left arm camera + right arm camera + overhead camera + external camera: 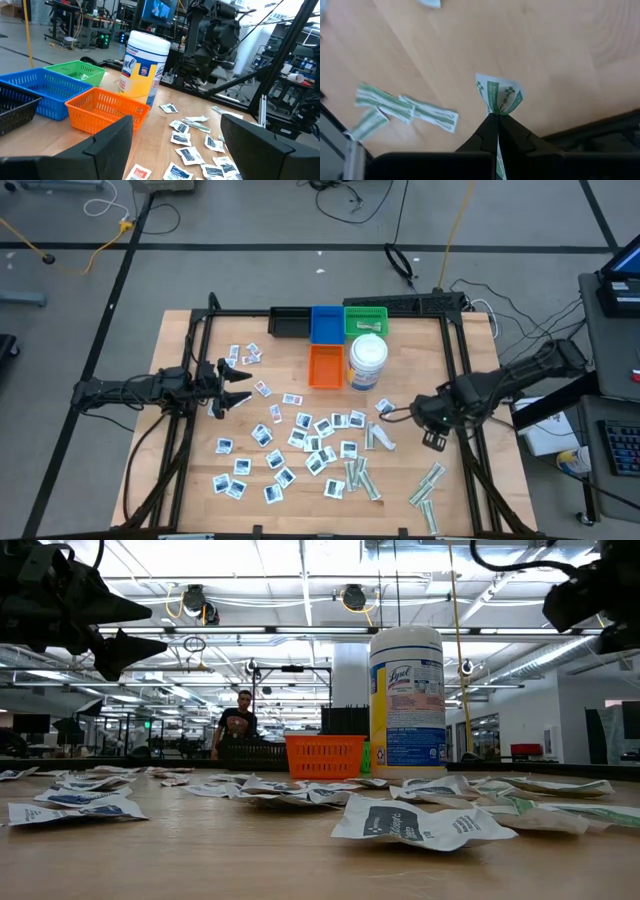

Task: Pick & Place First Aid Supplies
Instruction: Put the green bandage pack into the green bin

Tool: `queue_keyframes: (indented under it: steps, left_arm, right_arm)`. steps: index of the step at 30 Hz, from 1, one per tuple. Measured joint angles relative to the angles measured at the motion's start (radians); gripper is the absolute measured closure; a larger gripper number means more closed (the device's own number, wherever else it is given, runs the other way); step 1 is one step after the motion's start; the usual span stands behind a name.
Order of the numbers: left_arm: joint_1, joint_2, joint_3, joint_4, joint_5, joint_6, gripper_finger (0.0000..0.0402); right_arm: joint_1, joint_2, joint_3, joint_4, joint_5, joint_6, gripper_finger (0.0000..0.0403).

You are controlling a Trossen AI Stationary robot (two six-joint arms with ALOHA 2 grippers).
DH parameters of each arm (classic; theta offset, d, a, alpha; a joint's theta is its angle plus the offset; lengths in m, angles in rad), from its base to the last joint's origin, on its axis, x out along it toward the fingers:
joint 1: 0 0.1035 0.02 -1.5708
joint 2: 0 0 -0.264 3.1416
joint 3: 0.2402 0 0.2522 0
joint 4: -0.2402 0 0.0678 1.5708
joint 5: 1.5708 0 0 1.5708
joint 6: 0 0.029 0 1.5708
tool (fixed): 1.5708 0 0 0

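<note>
Right wrist view had the catch: a green-and-white wrapped strip [501, 95] sat pinched partway along between the right gripper [496, 116], fingers clamped tight on it, the wrapper fanning out above the tips, wooden table [560, 50] beneath. More wrapped strips [405, 111] lay flat on the wood nearby. From the high view, that right gripper [435, 425] hung over the table's right side, just below the white wipes canister [368, 361]. The rest of the first aid supplies, small white square packets [300, 445], were scattered across the middle of the table, with pale strips [428, 490] grouped toward the near right corner. Behind them stood the orange basket [325, 366], then the blue basket [326, 324], green basket [365, 319] and black basket [289, 322] in a row at the far edge. The left gripper [238, 385] waited over the left side, fingers spread wide and holding nothing.
</note>
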Motion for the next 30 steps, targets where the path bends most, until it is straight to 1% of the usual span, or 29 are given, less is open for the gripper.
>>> queue_keyframes:
  steps: [6, 16, 23, 30]
  left_arm:
    - [0.0, 0.0, 0.0, 0.0, 0.0, 0.0, 0.0096]
    - [0.0, 0.0, 0.0, 0.0, 0.0, 0.0, 0.0096]
    - [0.0, 0.0, 0.0, 0.0, 0.0, 0.0, 0.0096]
    - [0.0, 0.0, 0.0, 0.0, 0.0, 0.0, 0.0096]
  right_arm:
    - [-0.154, 0.001, 0.006, -0.001, 0.006, -0.027, 0.0403]
    - [-0.48, 0.0, 0.006, 0.001, 0.01, -0.16, 0.0403]
    - [-0.687, 0.0, 0.006, 0.033, 0.01, -0.257, 0.0403]
    - [-0.87, 0.017, 0.006, 0.075, 0.011, -0.292, 0.0403]
